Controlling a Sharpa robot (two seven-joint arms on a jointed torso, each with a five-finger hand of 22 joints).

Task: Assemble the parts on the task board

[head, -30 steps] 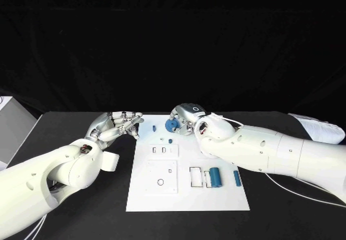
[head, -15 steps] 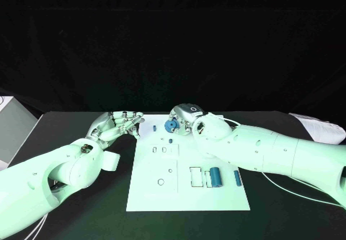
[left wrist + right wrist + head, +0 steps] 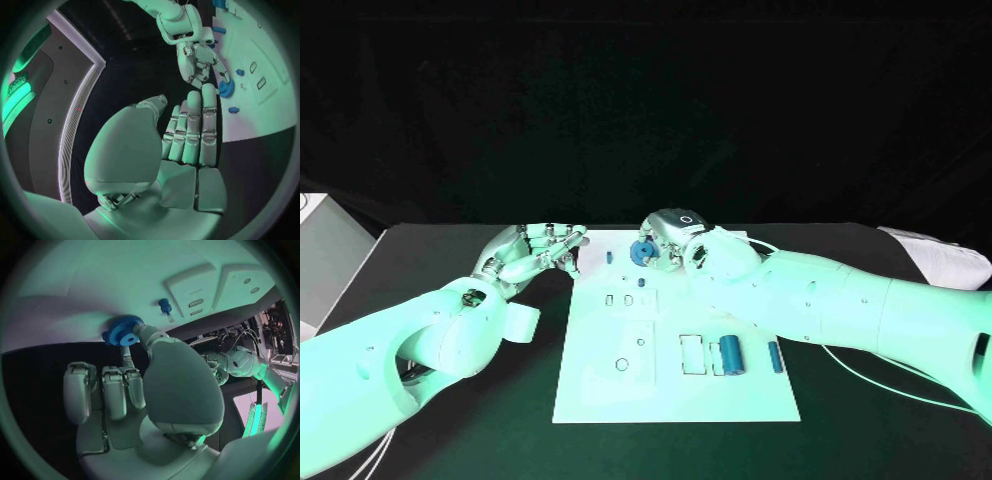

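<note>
While the right hand (image 3: 678,240) pinches a small blue gear (image 3: 643,251) at the far end of the white task board (image 3: 678,395), the left hand (image 3: 531,252) hovers just off the board's far left corner, fingers straight, close together and holding nothing. Seen from the right wrist, the gear (image 3: 122,331) sits between a fingertip and the thumb with its toothed rim facing out, hanging just above the board near a small blue peg (image 3: 165,305) that stands upright in the plate. Nearer the robot, two blue cylinders (image 3: 730,352) lie side by side at the board's right, beside a pair of rectangular slots (image 3: 691,352); a square plate (image 3: 625,351) with small holes lies to their left. Judging by the grip, the step in hand is seating the gear on its post. Doing it well likely means keeping the gear's face level with the board, lining its centre hole over the post before lowering, and easing down without force. Whether the hole is yet over a post cannot be told. The left hand could steady the board's edge if it slides.
</note>
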